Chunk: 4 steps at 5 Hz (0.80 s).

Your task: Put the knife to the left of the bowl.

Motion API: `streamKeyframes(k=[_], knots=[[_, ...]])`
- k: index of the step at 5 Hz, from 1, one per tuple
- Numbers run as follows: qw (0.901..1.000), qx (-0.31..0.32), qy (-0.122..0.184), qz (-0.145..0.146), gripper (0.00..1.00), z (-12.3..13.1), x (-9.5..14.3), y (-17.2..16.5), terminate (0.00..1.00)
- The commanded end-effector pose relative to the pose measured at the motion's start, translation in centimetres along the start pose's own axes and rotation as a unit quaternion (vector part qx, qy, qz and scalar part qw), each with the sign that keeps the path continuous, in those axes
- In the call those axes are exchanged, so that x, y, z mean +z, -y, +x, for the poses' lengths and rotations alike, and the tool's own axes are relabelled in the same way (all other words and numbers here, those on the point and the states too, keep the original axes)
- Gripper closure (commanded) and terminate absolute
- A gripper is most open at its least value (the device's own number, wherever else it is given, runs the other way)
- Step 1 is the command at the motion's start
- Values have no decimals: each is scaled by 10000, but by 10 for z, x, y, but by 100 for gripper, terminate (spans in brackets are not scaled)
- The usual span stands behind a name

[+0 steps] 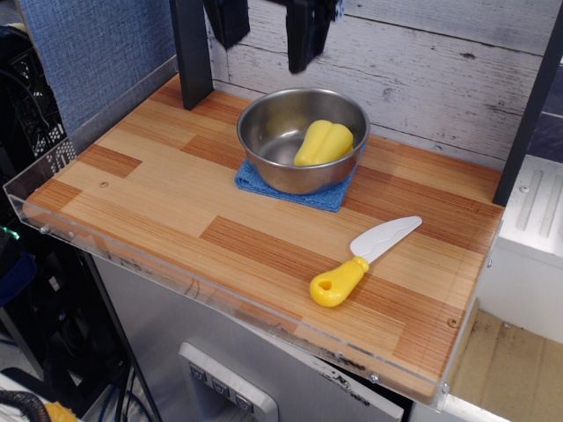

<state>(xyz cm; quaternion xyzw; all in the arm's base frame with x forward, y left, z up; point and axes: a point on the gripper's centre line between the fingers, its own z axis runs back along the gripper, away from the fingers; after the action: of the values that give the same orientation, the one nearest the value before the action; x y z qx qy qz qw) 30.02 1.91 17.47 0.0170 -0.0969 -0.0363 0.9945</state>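
The knife [362,262] lies flat on the wooden table, front right of the bowl, with its white blade pointing back right and its yellow handle toward the front edge. The shiny steel bowl [273,123] sits on a blue cloth [308,195] at the back middle and holds a yellow ridged pepper-like piece [323,142]. My gripper [267,31] hangs at the top of the view above and behind the bowl, its two black fingers [305,35] spread wide apart and empty. It is far from the knife.
A black post [191,53] stands at the back left of the wooden table [158,202]. A second dark post [528,114] stands at the right edge. A clear plastic lip [176,268] runs along the front and left edges. A whitewashed plank wall closes the back.
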Motion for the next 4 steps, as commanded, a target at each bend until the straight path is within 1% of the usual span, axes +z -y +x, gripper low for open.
streamKeyframes(k=[1,2,3,4], knots=[[9967,-324,558,-498,0,-2,-2,43,0],[9962,-490,592,-402,0,-25,-10,76,0],[9971,-619,353,-280,0,-45,-44,97,0],[9972,-716,-210,-74,0,-56,-92,105,0]])
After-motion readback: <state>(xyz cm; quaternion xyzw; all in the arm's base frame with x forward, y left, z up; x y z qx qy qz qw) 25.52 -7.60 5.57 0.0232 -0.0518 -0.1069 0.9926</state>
